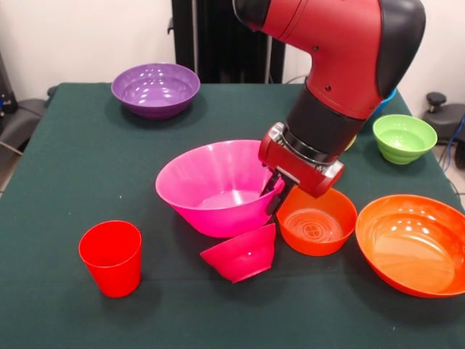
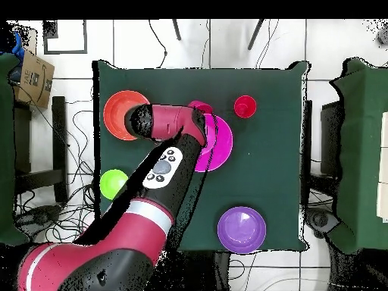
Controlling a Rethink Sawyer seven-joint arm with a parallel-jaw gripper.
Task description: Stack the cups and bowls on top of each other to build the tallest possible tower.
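My gripper (image 1: 275, 193) hangs low at the right rim of the large pink bowl (image 1: 214, 187) (image 2: 218, 144), with one finger inside the bowl and one outside. It holds the rim. A small magenta bowl (image 1: 242, 252) (image 2: 200, 106) leans tilted against the pink bowl's front. The red cup (image 1: 111, 257) (image 2: 245, 106) stands upright at the front left. Each of the other bowls stands alone: large orange (image 1: 413, 243) (image 2: 120, 114), ribbed green (image 1: 404, 137) (image 2: 114, 183), and purple (image 1: 155, 89) (image 2: 242, 229). No tower is stacked.
The green-covered table (image 1: 73, 167) has open cloth on its left side between the purple bowl and the red cup. A sliver of blue (image 1: 389, 95) shows behind the arm. In the overhead view the arm covers the gripper and the small orange bowl.
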